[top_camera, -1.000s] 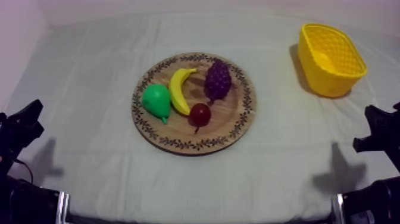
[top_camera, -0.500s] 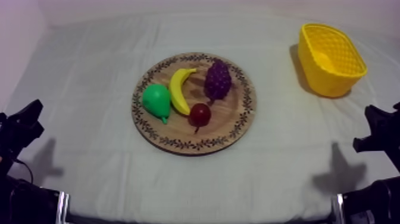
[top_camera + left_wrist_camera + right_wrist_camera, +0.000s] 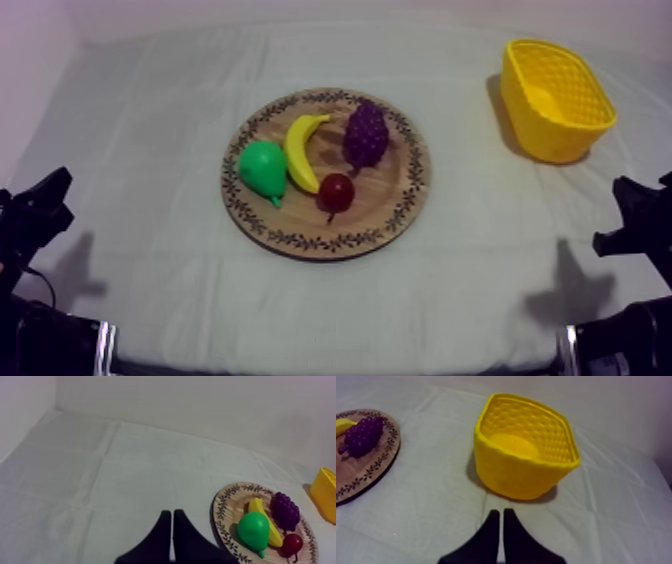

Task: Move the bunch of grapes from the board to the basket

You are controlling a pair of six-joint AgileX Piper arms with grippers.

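Observation:
A purple bunch of grapes (image 3: 366,135) lies on the right part of the round wooden board (image 3: 400,205) at the table's middle, with nothing touching it. The yellow basket (image 3: 556,96) stands at the far right with nothing in it. My left gripper (image 3: 48,196) hovers at the left edge, far from the board. Its fingers lie together as a narrow wedge (image 3: 171,521) over bare cloth beside the board (image 3: 223,526). My right gripper (image 3: 632,200) hovers at the right edge, shut (image 3: 499,518), just in front of the basket (image 3: 523,456); the grapes (image 3: 363,435) lie beyond.
On the board with the grapes lie a banana (image 3: 300,150), a green pear (image 3: 263,170) and a small red fruit (image 3: 335,190). Bare grey-white cloth lies between the board and the basket.

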